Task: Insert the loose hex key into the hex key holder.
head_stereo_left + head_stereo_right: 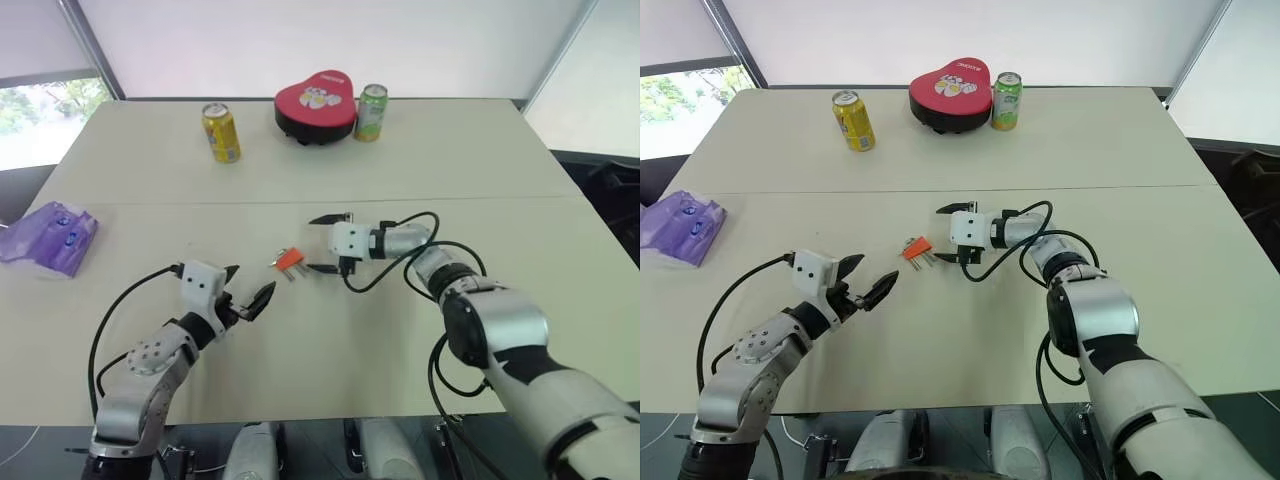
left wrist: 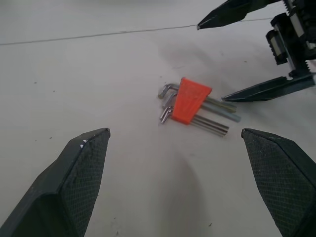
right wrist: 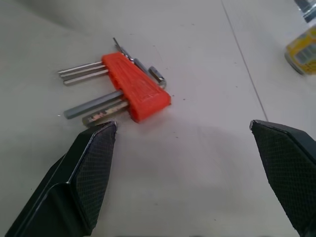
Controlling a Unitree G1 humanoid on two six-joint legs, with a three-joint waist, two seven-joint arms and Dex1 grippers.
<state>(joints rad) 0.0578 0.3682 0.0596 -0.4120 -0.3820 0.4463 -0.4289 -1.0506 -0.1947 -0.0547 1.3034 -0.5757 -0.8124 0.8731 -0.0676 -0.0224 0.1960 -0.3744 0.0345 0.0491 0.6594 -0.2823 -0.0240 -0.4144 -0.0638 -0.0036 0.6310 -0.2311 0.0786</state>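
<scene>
The hex key holder [image 1: 289, 259], a small red-orange block with several grey keys through it, lies flat on the table [image 1: 330, 340] between my two grippers. I cannot tell the loose hex key apart from the keys at the holder [image 3: 136, 86]. My right gripper [image 1: 312, 243] is open just right of the holder, its lower finger close beside the keys' long ends, with nothing held. My left gripper [image 1: 250, 287] is open a short way left of and nearer than the holder [image 2: 190, 100], pointing at it and empty.
At the table's far side stand a yellow can [image 1: 221, 133], a red heart-shaped tin [image 1: 316, 104] and a green can [image 1: 371, 112]. A purple plastic bag [image 1: 50, 235] lies at the left edge. A seam runs across the table behind the holder.
</scene>
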